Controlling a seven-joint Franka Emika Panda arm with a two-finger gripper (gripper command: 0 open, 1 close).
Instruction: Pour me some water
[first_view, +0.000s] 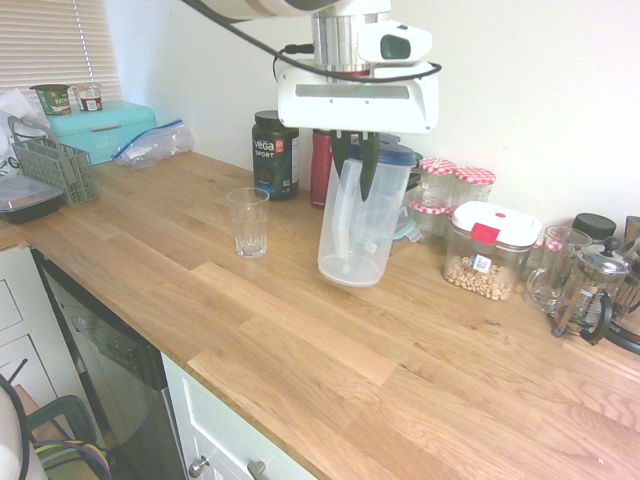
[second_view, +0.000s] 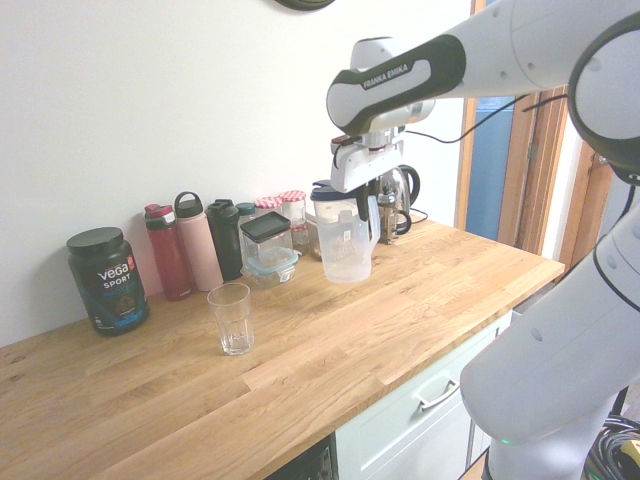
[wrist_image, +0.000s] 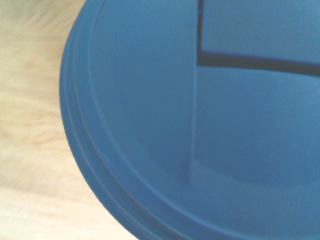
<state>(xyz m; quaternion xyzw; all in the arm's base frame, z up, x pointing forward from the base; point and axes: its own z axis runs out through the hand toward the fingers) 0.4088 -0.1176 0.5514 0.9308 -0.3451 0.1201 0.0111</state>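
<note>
Your fingers (first_view: 355, 160) are clamped tight at the top of the clear plastic pitcher with the blue lid (first_view: 363, 215), by its handle side as far as the first exterior view shows — the two dark tips reach down past the lid's rim. The pitcher hangs tilted and looks clear of the wooden counter (first_view: 330, 350) in the first exterior view, its base swung out toward the glass. In the wrist view the blue lid (wrist_image: 200, 125) fills nearly everything, with a strip of wood at one side.

The empty clear ribbed drinking glass (first_view: 248, 222) stands upright on the counter, near the pitcher but apart from it. Behind them along the wall sit a black protein tub (first_view: 275, 153), a red bottle (first_view: 321, 165), jars with red-checked lids (first_view: 455, 185) and a clear lidded container of nuts (first_view: 488, 250).

You have the grasp and, it seems, the lift done. What is left, by my reading, is to carry the pitcher away from the glass and set it down. How much water the pitcher holds I cannot tell; it looks low at best.
</note>
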